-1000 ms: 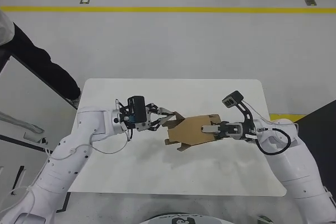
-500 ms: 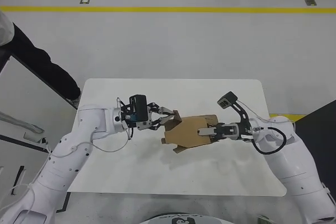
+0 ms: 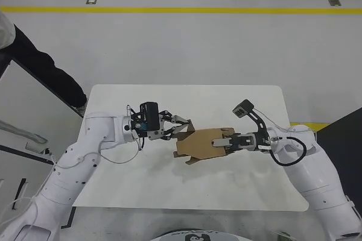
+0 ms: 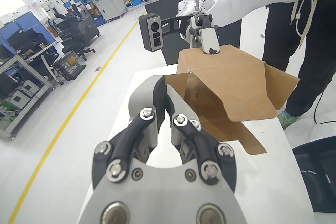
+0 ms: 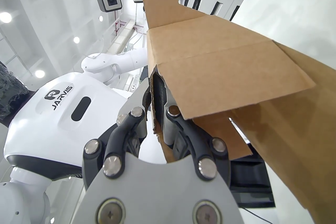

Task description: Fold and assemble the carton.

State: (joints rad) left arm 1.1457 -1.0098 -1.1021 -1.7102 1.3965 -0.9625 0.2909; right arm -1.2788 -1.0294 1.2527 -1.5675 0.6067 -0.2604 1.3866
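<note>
**Mid-table: carton gripped at both ends**

Left of centre in the top view, the left gripper (image 3: 184,125) points toward the right of the frame and meets the left-hand end of the carton (image 3: 202,143). In the left wrist view its two fingers (image 4: 158,96) are drawn nearly together, with only a thin slit between the pads. The corner of an open flap seems to be pinched in that slit. The nearer finger hides part of the flap's edge, so the hold looks likely rather than certain.

At the centre of the top view the brown carton lies lengthwise, left to right, over the white table (image 3: 169,187). It is a part-opened sleeve, slightly skewed, with loose flaps splayed at both ends. The left wrist view looks into its open mouth, with one flap hanging toward the lower right of that frame.

Right of centre in the top view, the right gripper (image 3: 220,143) points toward the left of the frame at the carton's right-hand end. In the right wrist view its fingers (image 5: 168,104) are clamped together on a cardboard wall, which stands sandwiched between the pads.
</note>
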